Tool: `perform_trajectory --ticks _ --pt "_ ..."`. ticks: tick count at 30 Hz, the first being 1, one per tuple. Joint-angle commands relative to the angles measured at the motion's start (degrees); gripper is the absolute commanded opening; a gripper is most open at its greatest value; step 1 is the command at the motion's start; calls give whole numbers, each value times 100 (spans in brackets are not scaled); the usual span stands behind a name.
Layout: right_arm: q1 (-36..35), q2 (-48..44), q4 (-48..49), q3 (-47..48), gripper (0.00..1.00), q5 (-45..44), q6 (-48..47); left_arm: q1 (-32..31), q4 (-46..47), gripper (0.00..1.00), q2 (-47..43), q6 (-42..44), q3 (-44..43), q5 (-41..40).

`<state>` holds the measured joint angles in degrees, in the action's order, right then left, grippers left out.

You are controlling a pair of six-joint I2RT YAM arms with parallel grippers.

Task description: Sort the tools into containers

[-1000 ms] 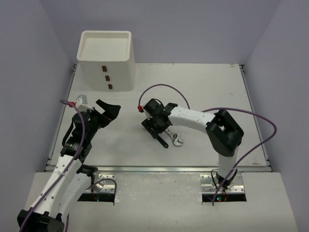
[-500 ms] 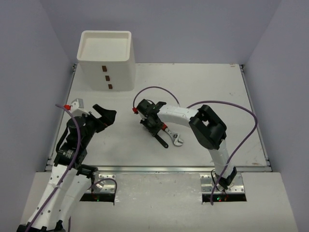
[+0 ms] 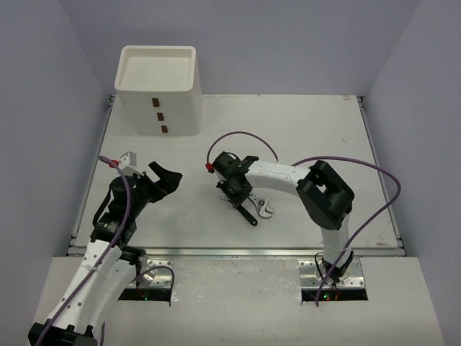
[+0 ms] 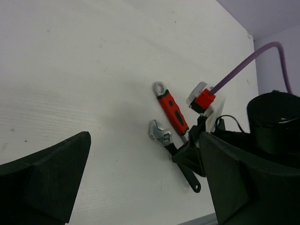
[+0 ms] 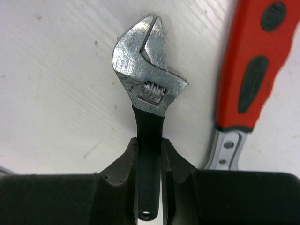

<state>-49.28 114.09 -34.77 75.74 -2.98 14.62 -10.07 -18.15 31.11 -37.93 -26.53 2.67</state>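
Note:
My right gripper (image 3: 243, 200) (image 5: 149, 152) is shut on the black handle of an adjustable wrench (image 3: 252, 218) (image 5: 146, 89), both fingers (image 5: 129, 159) pressed against the handle. Its silver head points away from the wrist. Whether it has left the table I cannot tell. A red-handled adjustable wrench (image 5: 253, 70) (image 4: 172, 110) lies right beside it, its silver head (image 3: 266, 210) showing past the gripper. My left gripper (image 3: 164, 176) (image 4: 144, 154) hangs open and empty to the left of both wrenches. The white containers (image 3: 169, 108), a tray over drawers, stand at the back left.
Purple walls close in the table (image 3: 310, 130) on three sides. A metal rail (image 3: 238, 251) runs along the near edge. A purple cable (image 3: 241, 135) loops above the right wrist, and another trails off the right elbow.
My right gripper has closed from open onto the black wrench's handle, and the handle's end has shifted slightly down-right. The left arm swayed a little and stays open.

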Motion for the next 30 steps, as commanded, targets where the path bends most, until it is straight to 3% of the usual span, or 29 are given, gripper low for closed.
perform_trajectory --ticks 1,6,13,15,21,26,30 --pt "-34 -988 460 -141 0 -270 297 -13 1570 98 111 -346 584 1285" --pt "-29 -1536 675 -380 0 -130 469 -13 4052 99 182 -1294 1709 2153" --pt "-78 -2190 1113 -627 0 271 485 -145 5639 97 572 -2131 2223 2023" --pt "-168 -2363 1363 -717 0 511 447 -376 6070 92 899 -2235 2249 1993" --pt "-367 -2460 1459 -618 0 485 344 -1216 6361 87 1752 -2058 1905 1297" --pt "-413 -2580 1532 -613 0 649 288 -1553 6411 84 2188 -2008 1722 964" --pt "-501 -2691 1671 -685 0 920 199 -1802 6597 68 2528 -1982 1580 741"
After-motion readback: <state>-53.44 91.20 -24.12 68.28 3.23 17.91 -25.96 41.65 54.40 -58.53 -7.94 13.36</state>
